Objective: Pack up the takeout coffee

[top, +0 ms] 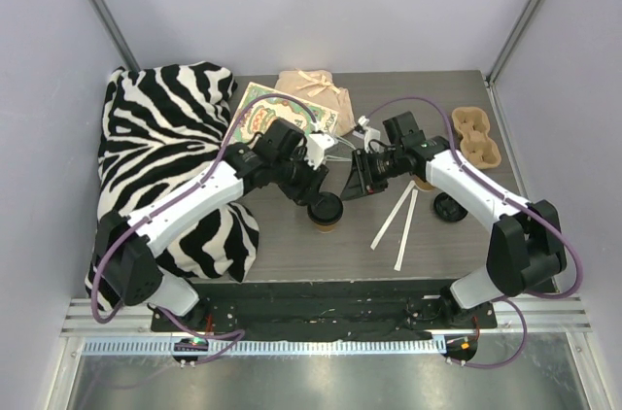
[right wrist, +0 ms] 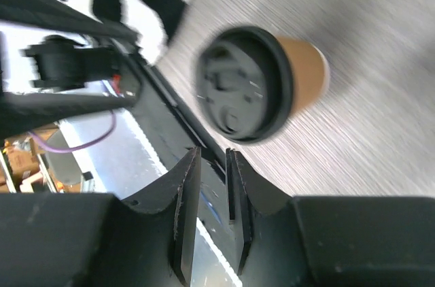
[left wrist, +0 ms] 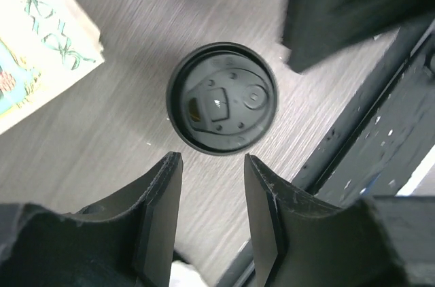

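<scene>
The takeout coffee (top: 327, 212), a kraft-brown cup with a black lid, stands upright on the grey table near the front middle. My left gripper (top: 311, 192) hovers just above its far left side. In the left wrist view the lid (left wrist: 221, 100) lies just beyond my open, empty left gripper (left wrist: 213, 159). My right gripper (top: 358, 181) is to the cup's upper right, apart from it. In the right wrist view the cup (right wrist: 262, 83) sits beyond my right gripper (right wrist: 212, 156), whose jaws stand a narrow gap apart with nothing between them.
A zebra-striped bag (top: 165, 157) fills the left side. A patterned card (top: 284, 107) and a beige pouch (top: 313, 89) lie at the back. A cardboard cup carrier (top: 476, 134) sits at the back right. Two white sticks (top: 397, 216) and a loose black lid (top: 449, 206) lie at the right.
</scene>
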`<state>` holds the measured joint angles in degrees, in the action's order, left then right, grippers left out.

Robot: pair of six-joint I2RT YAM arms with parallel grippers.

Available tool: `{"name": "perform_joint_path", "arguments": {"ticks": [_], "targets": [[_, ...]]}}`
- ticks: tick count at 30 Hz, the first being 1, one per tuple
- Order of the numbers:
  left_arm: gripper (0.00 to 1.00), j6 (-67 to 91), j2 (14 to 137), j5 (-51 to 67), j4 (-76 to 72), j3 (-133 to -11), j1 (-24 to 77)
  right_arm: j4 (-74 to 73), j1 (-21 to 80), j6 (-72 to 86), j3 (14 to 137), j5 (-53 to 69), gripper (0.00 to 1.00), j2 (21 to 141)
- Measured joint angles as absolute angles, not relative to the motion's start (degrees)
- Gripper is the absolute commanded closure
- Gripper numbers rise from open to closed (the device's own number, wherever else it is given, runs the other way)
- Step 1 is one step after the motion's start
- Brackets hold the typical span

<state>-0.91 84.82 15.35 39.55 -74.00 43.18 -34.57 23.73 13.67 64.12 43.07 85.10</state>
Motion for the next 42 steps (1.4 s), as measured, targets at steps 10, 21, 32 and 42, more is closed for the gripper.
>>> {"name": "perform_joint_path", "arguments": {"ticks": [10, 21, 32, 42], "targets": [[0.6, 6.2, 90.1, 14.8, 38.9, -74.7, 40.6, -35.3, 25.5, 13.4, 62.5, 37.6, 0.71, 85.2], [0.63, 5.6, 90.2, 11.8, 39.4, -77.2, 43.5, -35.0, 26.1, 12.3, 67.4, 35.8, 0.71, 87.1], [0.89, 5.4, 93.1, 10.8, 37.6, -73.9, 43.6, -32.6, 28.6, 12.4, 64.1, 36.3, 0.8, 90.9], [0.73, 2.5, 94.7, 10.6, 36.0, -75.2, 43.7, -33.6, 28.6, 12.4, 62.7, 40.4, 0.73, 90.9]]}}
